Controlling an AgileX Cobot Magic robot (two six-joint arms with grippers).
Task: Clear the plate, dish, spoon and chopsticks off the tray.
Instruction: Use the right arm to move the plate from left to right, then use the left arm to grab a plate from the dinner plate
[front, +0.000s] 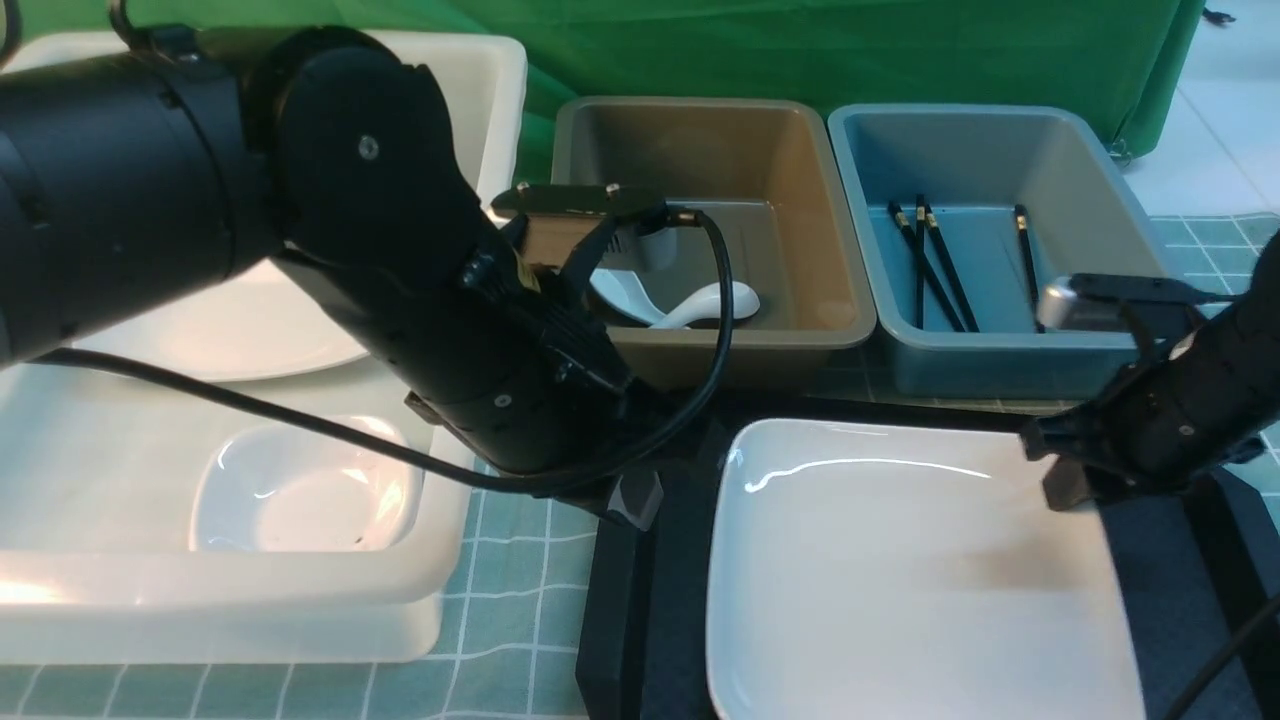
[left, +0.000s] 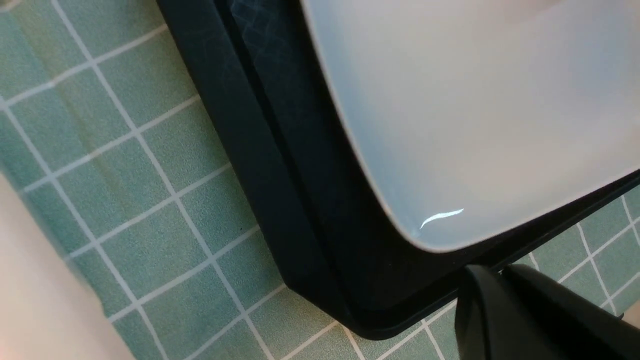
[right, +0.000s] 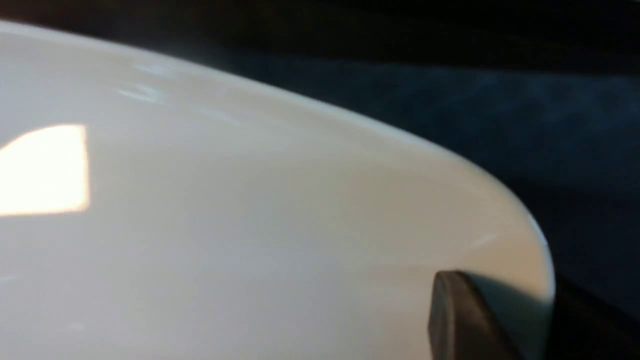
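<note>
The large white plate (front: 900, 570) (left: 475, 100) (right: 250, 225) lies on the black tray (front: 640, 620) (left: 280, 175). My right gripper (front: 1065, 485) (right: 520, 295) is shut on the plate's far right corner, one finger on top of the rim and one beneath. My left gripper (front: 635, 500) (left: 492, 272) is shut and empty, above the tray's near left corner. The white spoon (front: 700, 305) rests in the brown bin. Black chopsticks (front: 935, 265) lie in the blue bin. A small deep white dish (front: 300, 495) sits in the white tub.
The brown bin (front: 800, 200) and the blue bin (front: 1100, 180) stand side by side behind the tray. One white tub is on the left; it holds another white plate (front: 250, 330). A green checked cloth (front: 510, 600) covers the table.
</note>
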